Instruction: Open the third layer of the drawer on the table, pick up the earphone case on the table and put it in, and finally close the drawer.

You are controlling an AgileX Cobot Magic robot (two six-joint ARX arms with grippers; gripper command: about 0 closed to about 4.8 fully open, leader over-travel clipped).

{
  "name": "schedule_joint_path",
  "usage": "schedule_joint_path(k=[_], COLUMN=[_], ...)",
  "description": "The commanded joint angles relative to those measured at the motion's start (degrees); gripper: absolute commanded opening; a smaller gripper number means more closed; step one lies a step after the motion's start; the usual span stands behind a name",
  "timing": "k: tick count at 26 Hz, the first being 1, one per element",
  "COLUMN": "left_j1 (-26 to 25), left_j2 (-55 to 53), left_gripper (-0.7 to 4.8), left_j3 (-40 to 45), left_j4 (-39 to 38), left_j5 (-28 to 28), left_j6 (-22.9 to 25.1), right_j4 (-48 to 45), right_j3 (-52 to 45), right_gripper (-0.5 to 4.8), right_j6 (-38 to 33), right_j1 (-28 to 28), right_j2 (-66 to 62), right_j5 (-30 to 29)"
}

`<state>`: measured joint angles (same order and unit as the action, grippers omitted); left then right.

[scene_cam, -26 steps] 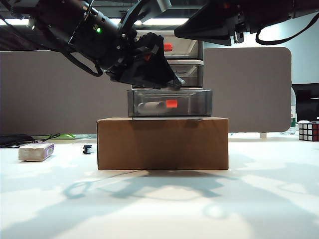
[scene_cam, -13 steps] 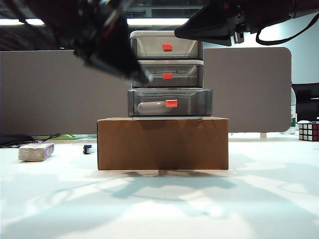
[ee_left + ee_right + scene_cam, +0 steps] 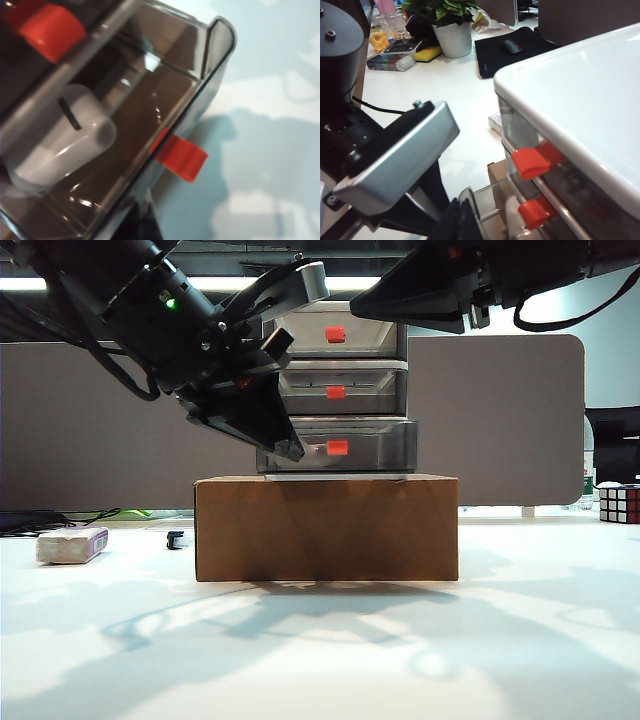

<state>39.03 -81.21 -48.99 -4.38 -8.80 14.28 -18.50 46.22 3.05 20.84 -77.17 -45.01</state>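
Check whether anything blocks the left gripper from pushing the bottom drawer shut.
Nothing visible does. The left gripper, shut, sits at the front of the bottom drawer, left of its red handle. The earphone case lies inside, below the rim. The right gripper is well clear of the drawer.

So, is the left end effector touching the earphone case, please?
Apart: the left wrist view shows the earphone case inside the third layer, the shut left end effector outside its front wall.
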Motion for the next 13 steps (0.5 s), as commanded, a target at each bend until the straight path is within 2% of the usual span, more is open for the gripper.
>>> schedule_joint_path(k=[1,11,13], left_j1=[0.1,0.1,0.2], left_j2=[-0.6,-6.4,-6.0], left_gripper=[-0.06,-0.06,-0.06], left_j3=[-0.2,-0.2,-0.2], left_j4=[5.3,23.7,23.1], left_j5=[2.6,9.0,8.8], left_j6=[-0.2,0.6,0.3], right_j4=[-0.5,0.9,1.7], right_j3=[0.3,0.3,0.3], right_gripper=[-0.05,-0.05,-0.06], right_j6=[0.7,3.4,3.4], right_j1=[0.0,-1.0,-1.5], right_j2=[0.3,0.3,0.8], right_j5=[0.0,0.2,0.0])
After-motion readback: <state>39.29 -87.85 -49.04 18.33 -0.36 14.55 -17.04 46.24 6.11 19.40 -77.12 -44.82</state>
